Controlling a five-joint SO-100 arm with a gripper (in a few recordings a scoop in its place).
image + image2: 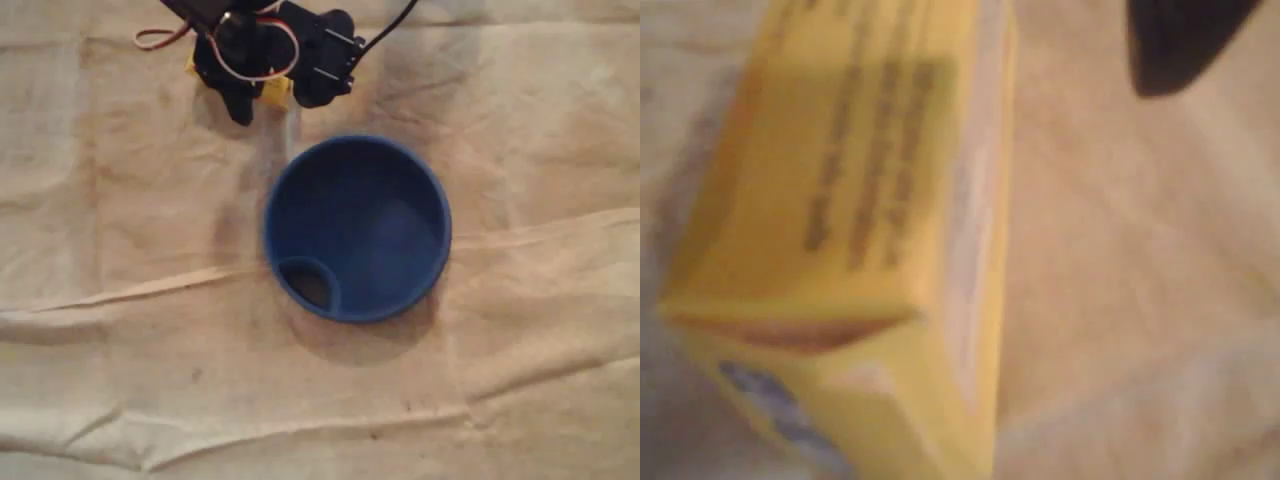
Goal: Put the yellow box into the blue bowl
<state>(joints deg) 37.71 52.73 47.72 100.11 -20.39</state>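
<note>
The yellow box (277, 91) lies on the cloth at the top of the overhead view, mostly hidden under my black gripper (280, 102). Its corners peek out between the dark fingers. In the wrist view the yellow box (850, 230) looms large and blurred on the left, with dark print on its side. One black fingertip (1180, 40) shows at the top right, with a strip of cloth between it and the box. The jaws stand open around the box. The blue bowl (357, 230) sits just below and to the right of the gripper and holds nothing.
A wrinkled beige cloth (120, 350) covers the whole table, with creases running across the lower half. Red-and-white wires (160, 38) and a black cable (395, 22) trail from the arm at the top edge. A small rounded lip (310, 283) sits on the bowl's lower left rim.
</note>
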